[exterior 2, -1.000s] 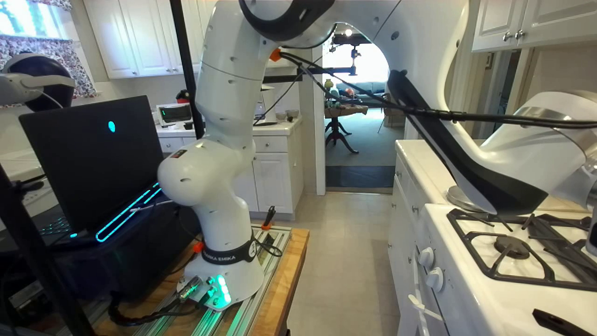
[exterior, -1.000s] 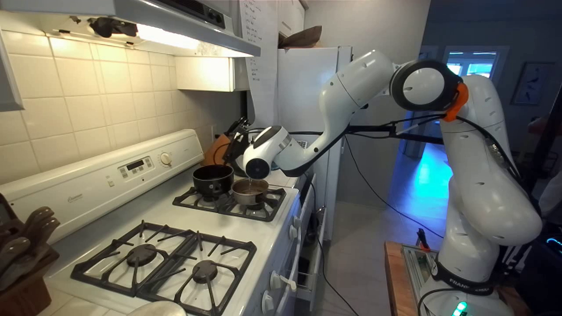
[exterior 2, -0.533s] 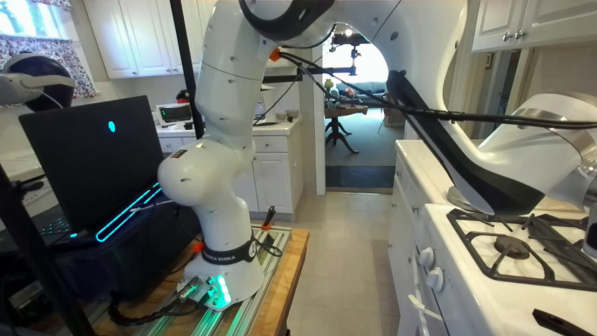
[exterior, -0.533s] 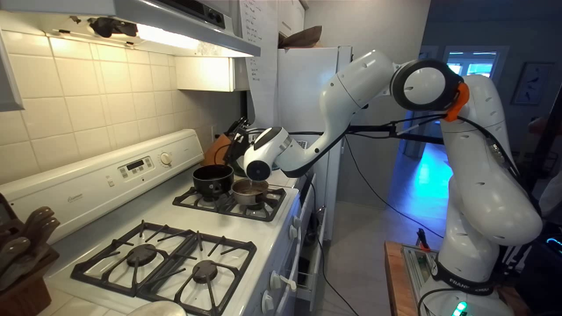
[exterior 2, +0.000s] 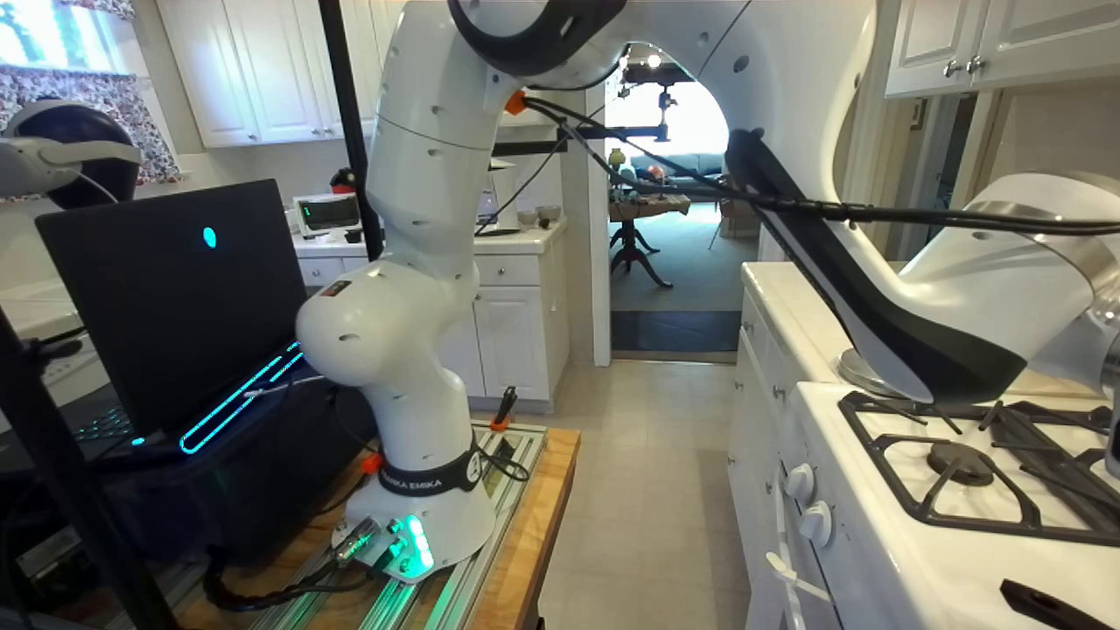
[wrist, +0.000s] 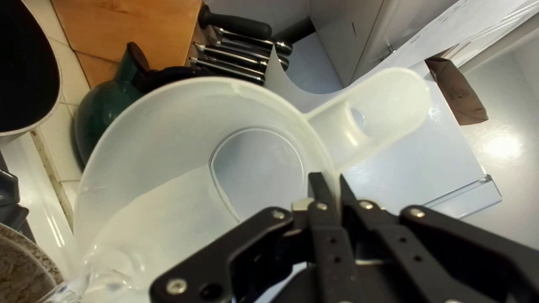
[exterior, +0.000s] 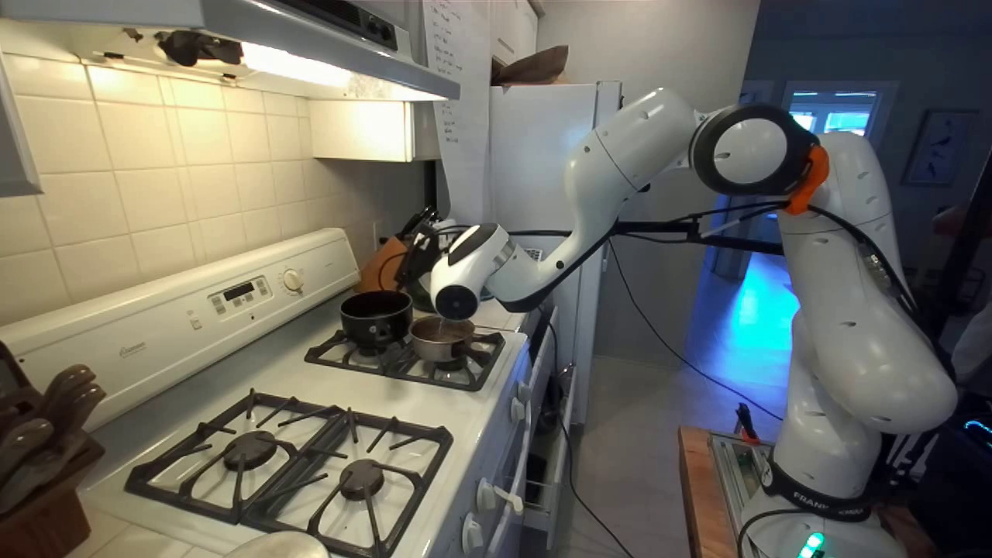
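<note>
My gripper [wrist: 329,176] is shut on the rim of a translucent plastic jug [wrist: 168,109], one finger inside its wall and one outside. The jug's loop handle [wrist: 387,113] sticks out at the upper right. The jug is tilted, and clear liquid [wrist: 111,269] gathers at its lower-left lip. Below that side is a small metal saucepan [exterior: 442,353] with a brownish inside, on a back burner grate. A thin clear stream [exterior: 441,324] drops into it. In the exterior views, the arm's wrist [exterior: 456,301] or the frame edge hides the jaws and the jug.
A black pot [exterior: 377,322] stands beside the saucepan. A green kettle [wrist: 105,105] and a wooden knife block [wrist: 126,25] are close behind the jug. The range hood [exterior: 333,46] hangs above the stove. A dark pan handle [exterior 2: 1046,604] lies at the stove's near edge.
The wrist has barely moved in an exterior view. The thin stream falls into the saucepan throughout. The rest of the arm is almost still.
</note>
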Controlling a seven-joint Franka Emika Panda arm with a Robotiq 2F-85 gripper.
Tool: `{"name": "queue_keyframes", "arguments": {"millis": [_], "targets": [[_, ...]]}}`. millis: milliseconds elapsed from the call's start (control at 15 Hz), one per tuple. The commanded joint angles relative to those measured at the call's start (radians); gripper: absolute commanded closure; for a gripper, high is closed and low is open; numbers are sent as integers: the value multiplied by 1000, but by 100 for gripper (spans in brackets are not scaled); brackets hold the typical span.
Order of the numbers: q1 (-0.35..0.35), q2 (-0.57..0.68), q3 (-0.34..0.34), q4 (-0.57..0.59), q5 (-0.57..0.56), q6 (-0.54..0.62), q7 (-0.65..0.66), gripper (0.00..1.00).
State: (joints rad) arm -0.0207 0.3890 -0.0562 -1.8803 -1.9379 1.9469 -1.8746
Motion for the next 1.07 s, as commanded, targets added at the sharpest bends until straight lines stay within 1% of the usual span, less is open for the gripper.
{"name": "queue_keyframes", "arguments": {"millis": [0,1000], "targets": [[12,-28,-6,-27,-55,-36,22,99],[14,-31,-6,-30,-85,-72,39,99]]}}
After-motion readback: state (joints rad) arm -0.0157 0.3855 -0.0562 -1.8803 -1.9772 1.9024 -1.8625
